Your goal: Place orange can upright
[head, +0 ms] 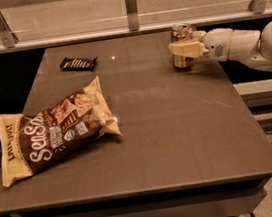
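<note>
My gripper (182, 49) is opening around the orange can's middle near the desk's (181, 139) far right corner. The can is upright, apparently resting on its base, so letting go should leave it standing.

The orange can (180, 35) stands upright on the desk (178, 124), near the desk's far right corner, a little in from the right edge and just short of the far edge. It is a small cylinder with a coppery, golden-orange body. Its silver top faces up and catches the light, and a narrow darker rim shows at the bottom. Its base seems to rest on the desk's surface, with a faint reflection beneath it. The gripper (182, 49) reaches in from beyond the desk's right edge, and its cream jaws are opening around the middle of the body, hiding that band
</note>
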`<move>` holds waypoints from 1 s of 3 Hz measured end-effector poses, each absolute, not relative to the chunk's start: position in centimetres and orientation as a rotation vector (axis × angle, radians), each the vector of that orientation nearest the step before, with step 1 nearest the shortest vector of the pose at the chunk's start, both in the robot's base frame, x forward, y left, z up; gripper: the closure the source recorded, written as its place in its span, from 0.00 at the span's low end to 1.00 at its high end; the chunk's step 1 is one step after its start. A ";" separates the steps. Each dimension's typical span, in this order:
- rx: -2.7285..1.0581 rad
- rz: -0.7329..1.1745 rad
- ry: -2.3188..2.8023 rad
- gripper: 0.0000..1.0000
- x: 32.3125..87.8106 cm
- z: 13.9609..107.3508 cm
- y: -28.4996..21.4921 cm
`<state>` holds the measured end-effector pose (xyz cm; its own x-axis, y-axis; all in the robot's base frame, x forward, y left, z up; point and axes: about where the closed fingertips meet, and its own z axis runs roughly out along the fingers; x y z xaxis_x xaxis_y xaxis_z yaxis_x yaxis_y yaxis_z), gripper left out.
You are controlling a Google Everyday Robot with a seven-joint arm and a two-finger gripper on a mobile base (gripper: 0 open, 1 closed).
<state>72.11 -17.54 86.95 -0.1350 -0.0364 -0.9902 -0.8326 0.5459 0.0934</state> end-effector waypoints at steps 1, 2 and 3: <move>-0.763 0.817 1.567 0.36 72.1 87.0 -17.5; -0.763 0.817 1.567 0.13 72.1 87.0 -17.5; -0.767 0.822 1.565 0.00 72.2 87.0 -17.2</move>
<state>72.16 -17.17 86.96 -0.1353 -0.0363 -0.9901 -0.8355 0.5413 0.0943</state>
